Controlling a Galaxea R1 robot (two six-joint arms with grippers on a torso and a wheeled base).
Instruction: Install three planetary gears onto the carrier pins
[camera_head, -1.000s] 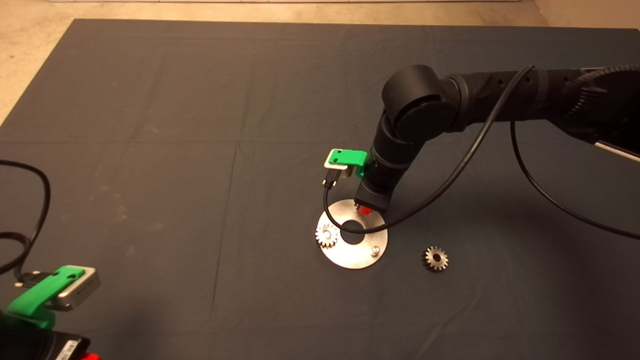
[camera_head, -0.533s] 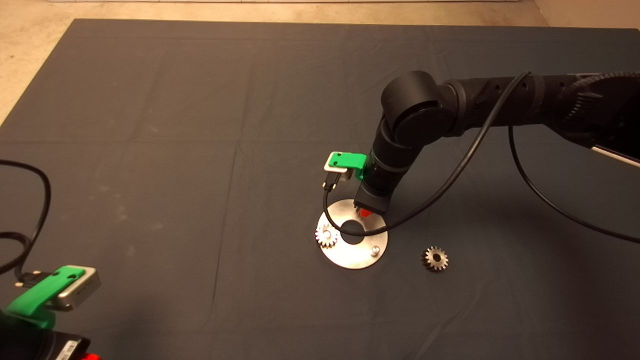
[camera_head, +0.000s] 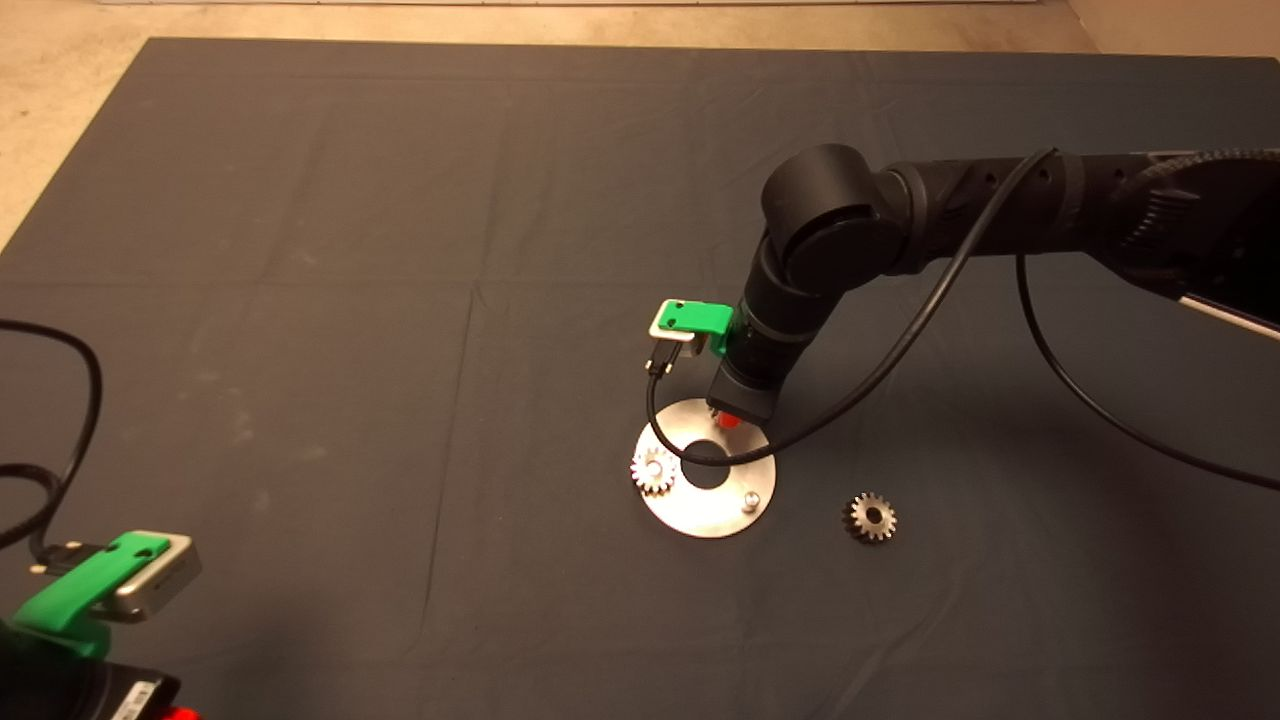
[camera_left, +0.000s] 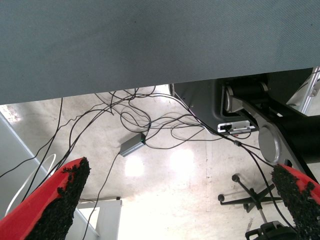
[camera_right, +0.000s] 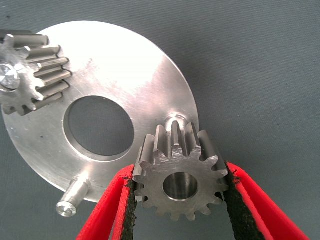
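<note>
A small silvery-grey toothed planetary gear (camera_right: 180, 180) is being gripped by closed right gripper (camera_right: 182, 207) jaws above the shiny disc's (camera_right: 125, 75) pin (camera_right: 175, 121); misaligned bore risks jamming.

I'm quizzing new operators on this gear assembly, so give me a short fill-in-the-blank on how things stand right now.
1. The right gripper is shut on a ____.
2. On the disc, ____ gear already sits on a pin.
3. The loose gear lies on the ____, beside the disc.
4. The left gripper, parked at the mat's lower left, has its fingers ____.

Missing words: gear; one; mat; open
</note>
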